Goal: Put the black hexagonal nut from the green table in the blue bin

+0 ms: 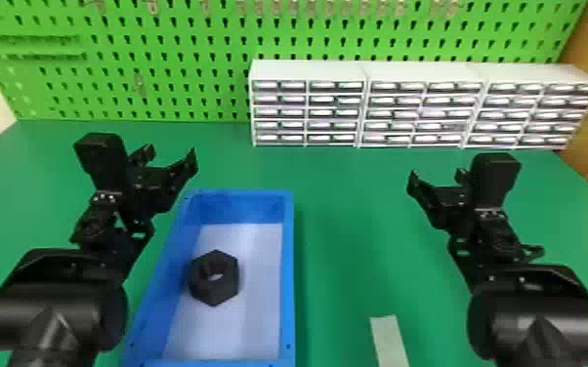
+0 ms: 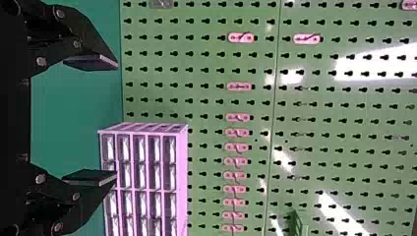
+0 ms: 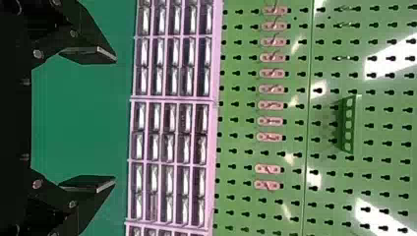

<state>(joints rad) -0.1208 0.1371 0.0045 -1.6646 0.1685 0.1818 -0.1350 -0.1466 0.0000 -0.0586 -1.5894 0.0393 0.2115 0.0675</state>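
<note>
We have the black hexagonal nut (image 1: 227, 285) inside the blue bin (image 1: 288, 273), lying flat on the pale bottom with its hole facing up. It sits toward the bin's left wall, though we cannot tell whether it touches that wall. The bin rests on the green table (image 1: 346, 234), between our two arms and closer to the left one.

Our left gripper (image 1: 170, 153) hangs near the bin's far left corner. In the left wrist view we see its fingers spread wide apart with nothing between them — the left gripper (image 2: 116, 119) is open and empty. Our right gripper (image 1: 437, 174) is above the table, well apart from the bin on its right side. The right wrist view shows us the same state: the right gripper (image 3: 115, 119) has its two flat fingers well apart and grips nothing.

Behind the work area we see a green pegboard (image 1: 161, 88), with small hooks (image 2: 238, 132) fixed to it in rows. Three white drawer cabinets (image 1: 307, 112) stand side by side at the back of the table, toward the right. We also find a green rack (image 3: 348, 123) on the pegboard and — nearer to us, right of the bin — a pale strip (image 1: 389, 341) on the table.
</note>
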